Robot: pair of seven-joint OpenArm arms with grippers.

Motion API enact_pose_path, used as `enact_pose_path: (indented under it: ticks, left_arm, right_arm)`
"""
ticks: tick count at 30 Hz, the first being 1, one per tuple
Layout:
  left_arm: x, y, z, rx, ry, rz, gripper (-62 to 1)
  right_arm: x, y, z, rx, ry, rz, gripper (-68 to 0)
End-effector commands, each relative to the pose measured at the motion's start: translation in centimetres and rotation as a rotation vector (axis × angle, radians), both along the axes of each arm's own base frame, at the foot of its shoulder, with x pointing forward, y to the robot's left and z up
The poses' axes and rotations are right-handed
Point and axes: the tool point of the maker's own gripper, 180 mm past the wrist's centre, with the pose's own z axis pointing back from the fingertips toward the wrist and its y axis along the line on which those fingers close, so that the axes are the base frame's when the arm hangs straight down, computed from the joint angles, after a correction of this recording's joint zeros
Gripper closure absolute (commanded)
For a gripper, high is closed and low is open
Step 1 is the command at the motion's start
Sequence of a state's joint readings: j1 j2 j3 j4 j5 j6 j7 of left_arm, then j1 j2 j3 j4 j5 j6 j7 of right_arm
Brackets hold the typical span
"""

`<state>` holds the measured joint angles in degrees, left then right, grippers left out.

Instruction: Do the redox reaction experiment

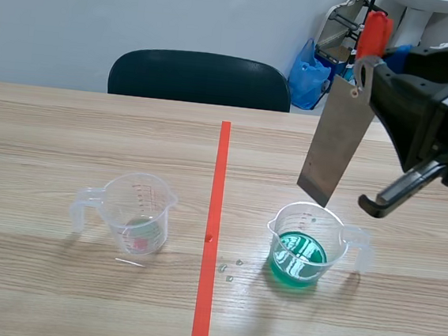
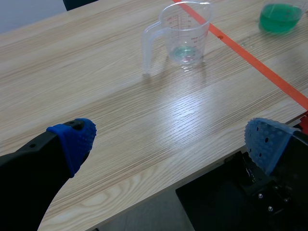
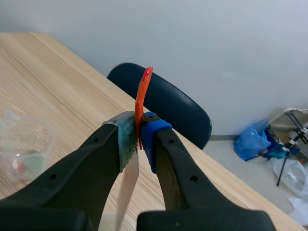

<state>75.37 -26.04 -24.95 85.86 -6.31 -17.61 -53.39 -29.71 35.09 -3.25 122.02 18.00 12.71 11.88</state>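
Note:
A grey metal sheet [image 1: 336, 143] with an orange-red handle [image 1: 373, 33] hangs upright in the air. Its lower corner is just above the rim of the right beaker [image 1: 306, 243], which holds green liquid. My right gripper [image 1: 369, 67] is shut on the sheet's handle; in the right wrist view the gripper [image 3: 137, 139] pinches the handle above the sheet. A clear beaker [image 1: 135, 211] with a little residue stands left of the tape. My left gripper [image 2: 168, 142] is open over the table's near edge, the clear beaker [image 2: 180, 31] and the green beaker [image 2: 279, 14] far ahead of it.
An orange-red tape line [image 1: 213, 230] runs between the beakers, with a few droplets [image 1: 230, 269] beside it near the green beaker. A dark chair [image 1: 201, 78] stands behind the table, and a blue bag [image 1: 308, 73] lies on the floor at the back right.

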Motion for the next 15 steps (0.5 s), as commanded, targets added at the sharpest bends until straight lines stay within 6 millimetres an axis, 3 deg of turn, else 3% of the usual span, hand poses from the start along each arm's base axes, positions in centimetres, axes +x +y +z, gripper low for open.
enact_pose_path:
  ticks: [1, 15]
  left_arm:
    - [0.2, 0.0, 0.5, -0.008, -0.023, 0.007, -62.3]
    - [0.2, 0.0, 0.5, -0.008, -0.023, 0.007, -62.3]
  right_arm:
    - [0.0, 0.7, 1.3, 0.018, -0.043, 0.026, -1.3]
    - [0.1, 5.9, 3.4, 0.063, -0.093, 0.177, -1.3]
